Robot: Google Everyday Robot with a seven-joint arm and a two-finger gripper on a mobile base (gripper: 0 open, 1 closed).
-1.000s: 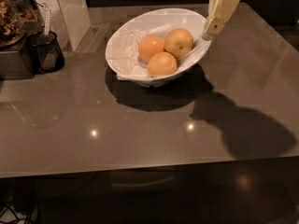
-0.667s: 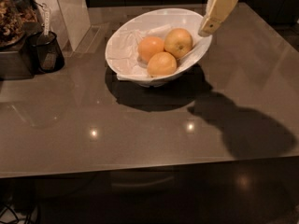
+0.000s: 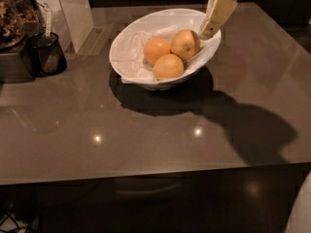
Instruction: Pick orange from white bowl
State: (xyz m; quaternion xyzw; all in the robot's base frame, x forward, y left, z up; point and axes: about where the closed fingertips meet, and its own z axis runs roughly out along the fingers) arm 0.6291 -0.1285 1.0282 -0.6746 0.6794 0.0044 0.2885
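The white bowl (image 3: 127, 42) sits at the back middle of the brown table, lined with crumpled white paper. Three fruits lie in it. The orange (image 3: 185, 43) is the paler yellowish one with a dark stem dot, at the bowl's right side. A deeper reddish-orange fruit (image 3: 156, 49) lies to its left and a plain orange fruit (image 3: 168, 66) lies in front. My gripper (image 3: 214, 18) hangs at the top right, its pale fingers pointing down just above the bowl's right rim, right beside the orange. It holds nothing.
A dark cup (image 3: 48, 55) with a white utensil stands at the left, next to a dark appliance (image 3: 14, 38) and a white panel (image 3: 73, 8). The table's front edge (image 3: 155, 176) runs across the lower part of the view.
My gripper has moved a little to the left and down, closer over the bowl's right rim. The fruits and bowl have not moved.
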